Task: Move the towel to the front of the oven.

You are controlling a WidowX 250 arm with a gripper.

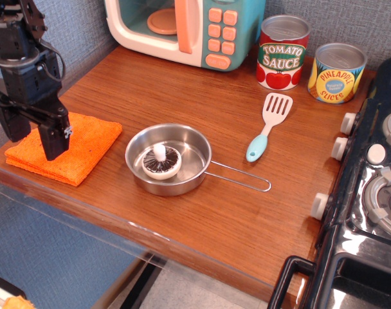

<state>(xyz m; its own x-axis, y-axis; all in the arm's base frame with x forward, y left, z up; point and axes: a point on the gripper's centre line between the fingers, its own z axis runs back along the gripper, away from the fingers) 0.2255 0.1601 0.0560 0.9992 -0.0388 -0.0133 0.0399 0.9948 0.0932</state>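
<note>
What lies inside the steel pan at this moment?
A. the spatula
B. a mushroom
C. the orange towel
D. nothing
B: a mushroom, dark gills up with a white stem, sits in the pan, while the spatula lies on the table to its right and the towel lies to its left.

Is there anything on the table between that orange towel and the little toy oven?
No. In the one camera view, only bare wood lies between the towel and the oven; the pan sits off to the side.
</note>
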